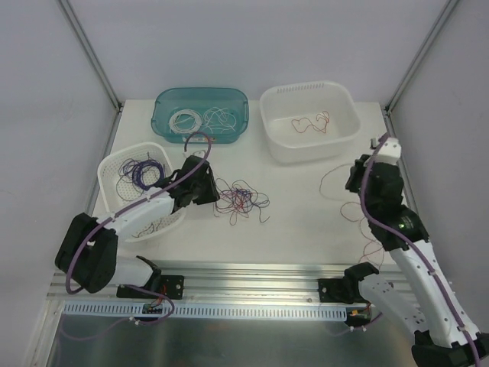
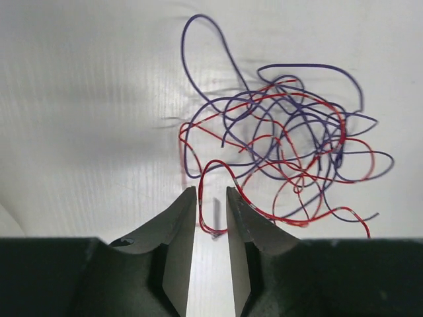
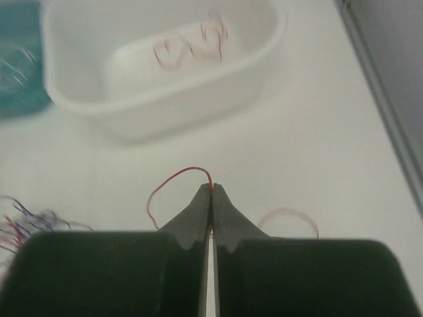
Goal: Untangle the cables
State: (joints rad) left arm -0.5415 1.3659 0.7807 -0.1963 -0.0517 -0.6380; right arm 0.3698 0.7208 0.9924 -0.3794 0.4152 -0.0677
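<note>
On the table, red-purple cables tangle; left claw parted, right claw pinching red wire.

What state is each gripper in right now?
Left gripper: open around a red loop of the tangled cables.
Right gripper: closed on a single red cable.

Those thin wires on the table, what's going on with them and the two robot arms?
The left gripper is open around a red loop at the edge of the red-and-purple clump in the middle of the table. The right gripper is shut on a single red wire trailing off to the right. Purple wires already lie in the perforated basket, white ones in the teal bin, a red one in the white tub.
</note>
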